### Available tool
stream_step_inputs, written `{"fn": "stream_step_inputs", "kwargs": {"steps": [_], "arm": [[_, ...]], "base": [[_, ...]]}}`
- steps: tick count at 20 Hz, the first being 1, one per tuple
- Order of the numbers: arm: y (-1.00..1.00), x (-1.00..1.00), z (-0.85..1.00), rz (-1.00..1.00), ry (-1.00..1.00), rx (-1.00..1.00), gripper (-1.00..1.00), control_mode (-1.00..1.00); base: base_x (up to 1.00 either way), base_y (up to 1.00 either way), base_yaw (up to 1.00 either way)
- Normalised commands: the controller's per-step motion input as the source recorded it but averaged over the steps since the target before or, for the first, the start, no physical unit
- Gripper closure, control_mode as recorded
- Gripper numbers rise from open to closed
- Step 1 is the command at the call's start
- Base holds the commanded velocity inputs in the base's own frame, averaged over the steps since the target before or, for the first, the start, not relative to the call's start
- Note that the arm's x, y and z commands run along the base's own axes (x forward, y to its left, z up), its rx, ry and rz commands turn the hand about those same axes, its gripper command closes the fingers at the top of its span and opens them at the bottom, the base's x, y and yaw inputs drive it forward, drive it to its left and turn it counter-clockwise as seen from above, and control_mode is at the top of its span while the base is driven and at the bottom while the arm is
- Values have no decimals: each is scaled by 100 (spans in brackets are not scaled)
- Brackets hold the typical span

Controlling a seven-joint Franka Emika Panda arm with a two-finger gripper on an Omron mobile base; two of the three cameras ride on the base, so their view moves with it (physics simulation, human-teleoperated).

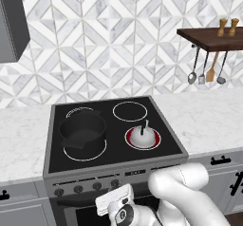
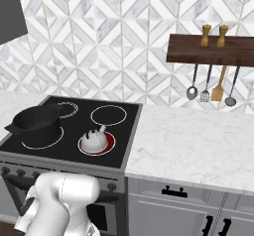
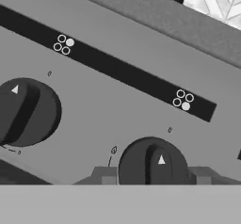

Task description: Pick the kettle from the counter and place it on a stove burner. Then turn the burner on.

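The kettle (image 1: 144,136) sits on the red-glowing stove burner (image 1: 130,141), so the task looks complete, while the jaws flank a knob (image 3: 153,162) on the stove (image 1: 54,120), apart.

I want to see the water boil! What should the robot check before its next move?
1. Kettle sits on a stove burner: ok.
2. That burner glows red: ok, it looks on.
3. Kettle stands upright: ok.
4. Black pot is apart from the kettle: ok.
5. Claw straddles the knob: ok, fingers on both sides.
6. Claw has let go: cannot tell.
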Motion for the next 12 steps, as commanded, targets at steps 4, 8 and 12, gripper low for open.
{"fn": "stream_step_inputs", "kwargs": {"steps": [4,8,12], "arm": [[83,13,41,22,-14,-37,100,-100],[85,-6,36,25,-8,-45,100,-100],[0,-13,11,1,-10,0,100,-100]], "base": [[0,0,0],[0,0,0],[0,0,0]]}}
